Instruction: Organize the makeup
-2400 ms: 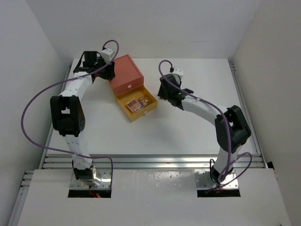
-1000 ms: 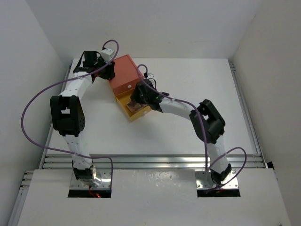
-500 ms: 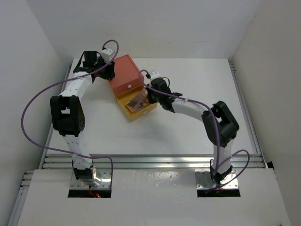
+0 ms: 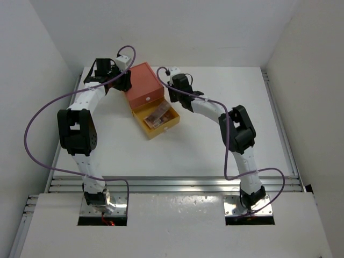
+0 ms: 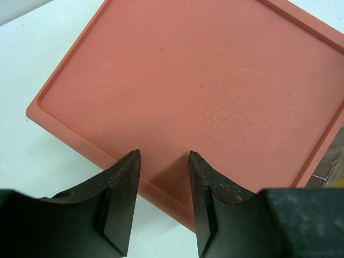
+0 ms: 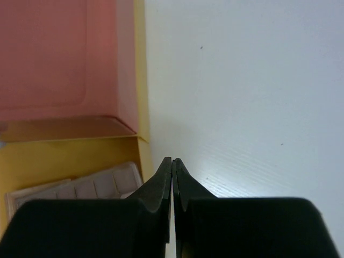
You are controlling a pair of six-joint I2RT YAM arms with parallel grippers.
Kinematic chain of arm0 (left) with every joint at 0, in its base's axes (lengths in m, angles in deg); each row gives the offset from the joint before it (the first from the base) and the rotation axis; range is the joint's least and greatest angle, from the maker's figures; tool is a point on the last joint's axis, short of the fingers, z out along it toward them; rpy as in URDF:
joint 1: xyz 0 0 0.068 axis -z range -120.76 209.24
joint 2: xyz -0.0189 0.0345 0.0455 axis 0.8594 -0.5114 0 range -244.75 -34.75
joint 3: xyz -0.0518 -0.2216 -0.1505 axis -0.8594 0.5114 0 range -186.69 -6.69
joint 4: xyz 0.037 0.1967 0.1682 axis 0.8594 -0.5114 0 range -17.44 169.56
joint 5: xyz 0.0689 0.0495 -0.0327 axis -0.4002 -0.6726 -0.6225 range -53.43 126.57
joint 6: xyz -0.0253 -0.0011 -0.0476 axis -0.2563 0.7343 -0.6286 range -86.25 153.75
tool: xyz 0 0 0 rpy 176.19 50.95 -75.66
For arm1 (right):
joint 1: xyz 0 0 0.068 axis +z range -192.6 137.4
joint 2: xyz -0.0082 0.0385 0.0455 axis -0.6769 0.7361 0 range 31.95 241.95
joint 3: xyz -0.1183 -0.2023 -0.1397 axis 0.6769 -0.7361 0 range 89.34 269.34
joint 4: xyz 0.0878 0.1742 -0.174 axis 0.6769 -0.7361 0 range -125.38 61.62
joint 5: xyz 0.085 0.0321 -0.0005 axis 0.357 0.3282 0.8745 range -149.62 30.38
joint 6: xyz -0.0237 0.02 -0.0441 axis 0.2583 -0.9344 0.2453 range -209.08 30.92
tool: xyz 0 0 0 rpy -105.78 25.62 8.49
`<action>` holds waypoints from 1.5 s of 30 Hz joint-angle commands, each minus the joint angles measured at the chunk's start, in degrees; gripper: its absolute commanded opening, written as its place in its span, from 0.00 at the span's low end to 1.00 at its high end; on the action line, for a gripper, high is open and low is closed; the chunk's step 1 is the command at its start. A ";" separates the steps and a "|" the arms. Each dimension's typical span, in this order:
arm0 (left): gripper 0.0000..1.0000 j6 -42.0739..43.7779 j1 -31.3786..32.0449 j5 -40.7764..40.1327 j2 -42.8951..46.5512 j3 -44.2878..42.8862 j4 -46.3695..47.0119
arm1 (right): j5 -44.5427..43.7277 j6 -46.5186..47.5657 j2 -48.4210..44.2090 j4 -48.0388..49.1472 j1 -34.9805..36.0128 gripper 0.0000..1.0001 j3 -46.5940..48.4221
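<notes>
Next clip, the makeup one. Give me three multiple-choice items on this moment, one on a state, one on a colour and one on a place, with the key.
1. The right gripper is:
A. open wide
B. shut, holding nothing
C. shut on a brush

2. The box under the left gripper is:
A. orange
B. blue
C. green

3. The palette lies:
A. on the box's top
B. in the open yellow drawer
C. in the left gripper

Key:
1 B, since no gap and no object show at its tips in the right wrist view.
2 A, since the left wrist view fills with its orange top.
3 B, since the top view shows it inside the pulled-out drawer.
</notes>
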State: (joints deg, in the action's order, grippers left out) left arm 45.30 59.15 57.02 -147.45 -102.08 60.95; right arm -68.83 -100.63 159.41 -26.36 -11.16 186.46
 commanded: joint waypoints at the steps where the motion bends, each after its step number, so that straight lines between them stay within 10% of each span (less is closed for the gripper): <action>1: 0.47 -0.92 -0.96 -0.58 -1.99 2.23 -9.34 | 2.62 1.36 1.12 -0.97 1.69 0.00 1.76; 22: 0.47 -1.44 -0.96 -1.11 -3.05 1.70 -9.34 | 3.59 0.56 -8.78 0.00 5.73 0.00 -8.35; 32: 0.47 -1.44 -0.96 -0.50 -3.05 1.70 -9.34 | 5.70 -0.30 -27.34 -0.62 8.29 0.00 -33.12; 45: 0.47 -1.44 0.09 -1.02 -3.57 2.23 -9.34 | 11.32 -13.05 -10.05 17.13 9.52 0.00 -25.86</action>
State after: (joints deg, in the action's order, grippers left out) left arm 45.28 59.17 57.04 -147.47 -102.11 60.93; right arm -58.60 -110.05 147.49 -19.91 -1.74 154.83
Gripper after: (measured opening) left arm 0.470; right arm 0.002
